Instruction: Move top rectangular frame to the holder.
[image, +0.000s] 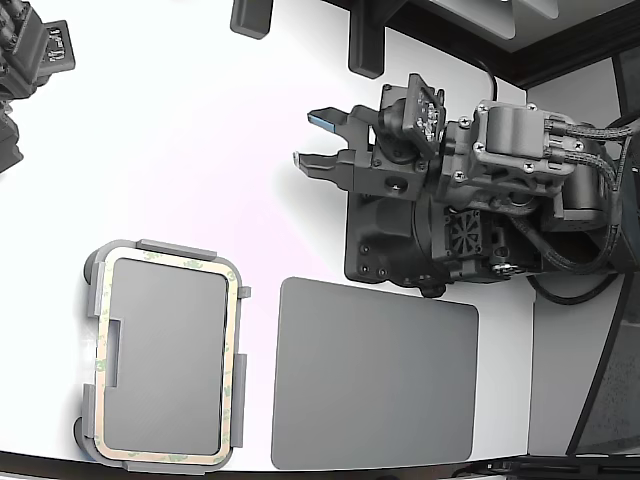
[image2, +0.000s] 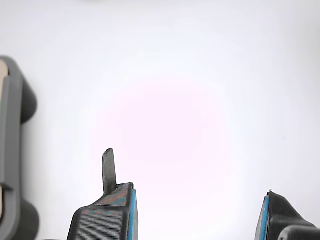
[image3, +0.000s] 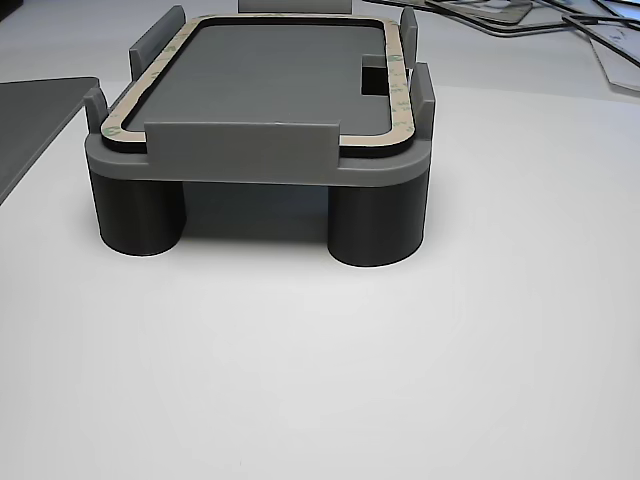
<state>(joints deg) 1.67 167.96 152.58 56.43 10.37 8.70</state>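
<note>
The top rectangular frame (image: 160, 458), pale beige with greenish speckles, lies flat inside the holder (image: 175, 247), a grey tray with raised tabs at the exterior view's lower left. The other view shows the frame (image3: 145, 85) seated between the tabs of the holder (image3: 240, 145), which stands on round feet. My gripper (image: 305, 139) is open and empty, well away at the exterior view's upper middle, pointing towards that view's left. In the wrist view the gripper (image2: 197, 220) hangs over bare white table, with an edge of the holder (image2: 10, 150) at the side.
A flat dark grey mat (image: 375, 375) lies beside the holder, on the exterior view's right of it. Dark mounts (image: 365, 45) stand at the table's far edge. Another dark device (image: 30, 50) sits at the upper left corner. Several thin frames (image3: 560, 20) lie behind the holder in the other view.
</note>
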